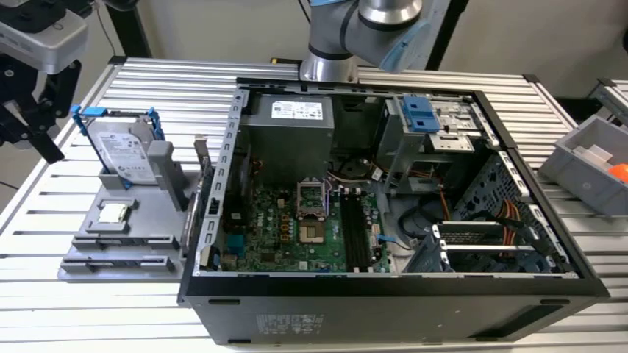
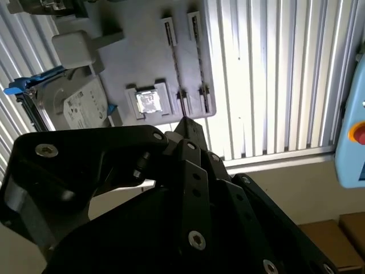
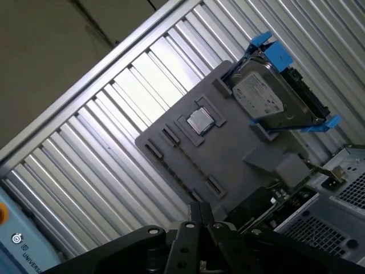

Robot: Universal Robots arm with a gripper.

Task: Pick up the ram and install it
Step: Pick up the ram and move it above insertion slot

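- One tool (image 2: 185, 123), black. In both wrist views its fingers meet at a single tip, closed, with nothing between them.
- In the exterior view the tool hangs at the far left, over the edge of the slatted metal tabletop (image 1: 176, 81). It is clear of everything on the tabletop.
- One grey fixture plate (image 1: 147, 220) lies flat on the tabletop, just beside the computer case (image 1: 393, 294) on the exterior view's left.
- The fixture plate has two long narrow holders (image 2: 198, 57) side by side, each with a thin dark line along it.
- The ram (image 2: 174, 57) is probably the dark strip seen edge-on in one of these holders. The second wrist view is too poor to confirm this, or to show whether the other holder has a ram too.
- In the second wrist view the tool tip is near one end of the two holders and not touching them.
- One square processor chip (image 1: 115, 212) sits in a recess of the fixture plate, next to the holders.
- One silver hard drive (image 1: 123, 151) in a blue frame stands tilted at the far end of the fixture plate.
- One computer case lies on its side, open.
- Inside the case is one green motherboard (image 1: 284, 235), with long black memory slots (image 1: 354, 232) running side by side.
- One grey bin (image 1: 589, 158) stands at the exterior view's right, holding something orange.
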